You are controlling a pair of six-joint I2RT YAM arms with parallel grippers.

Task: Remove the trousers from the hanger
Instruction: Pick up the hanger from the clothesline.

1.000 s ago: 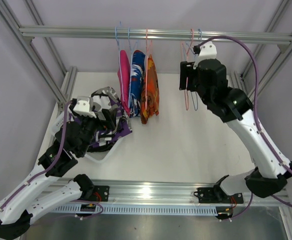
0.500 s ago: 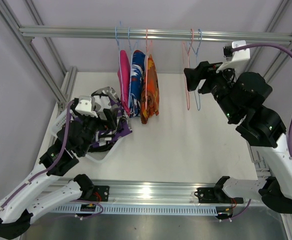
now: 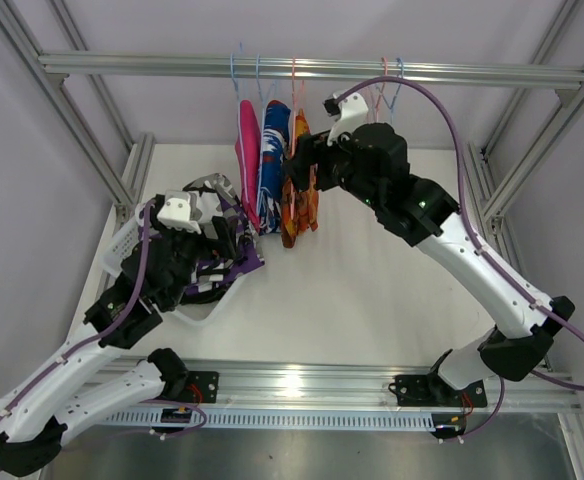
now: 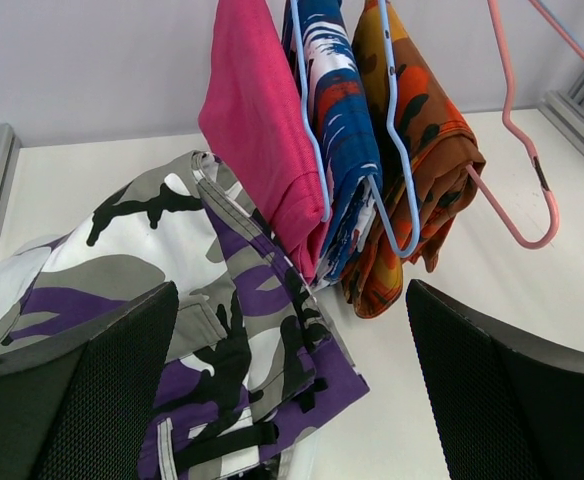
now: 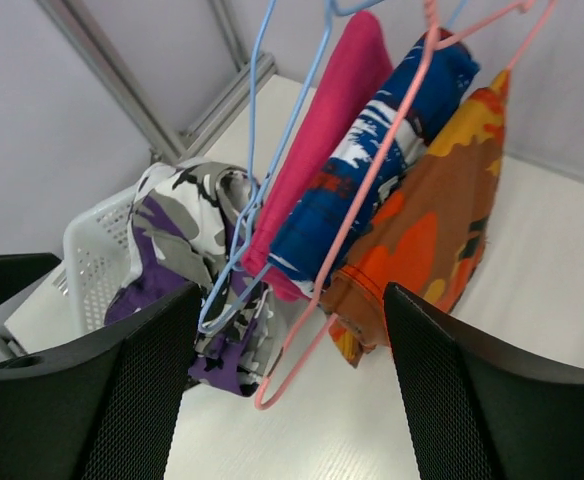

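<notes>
Three folded trousers hang on hangers from the top rail (image 3: 312,68): pink trousers (image 3: 246,150), blue-white-red patterned trousers (image 3: 275,145) and orange trousers (image 3: 303,200). The purple-white patterned trousers (image 3: 222,265) lie in a white basket (image 3: 194,314). The black speckled trousers are not in view. My right gripper (image 3: 297,172) is open and empty, right by the orange trousers (image 5: 432,220), not touching them. My left gripper (image 3: 220,238) is open and empty over the purple-white trousers (image 4: 222,300), with the pink trousers (image 4: 262,130) ahead of it.
Two empty hangers, a pink hanger (image 3: 383,75) and a blue hanger (image 3: 400,72), hang further right on the rail behind my right arm. The hangers holding trousers show as a pink hanger (image 5: 372,190) and two blue hangers (image 5: 247,200). Frame posts stand at both sides.
My right arm has swung left from the empty hangers to the hanging orange trousers. My left arm has barely moved.
</notes>
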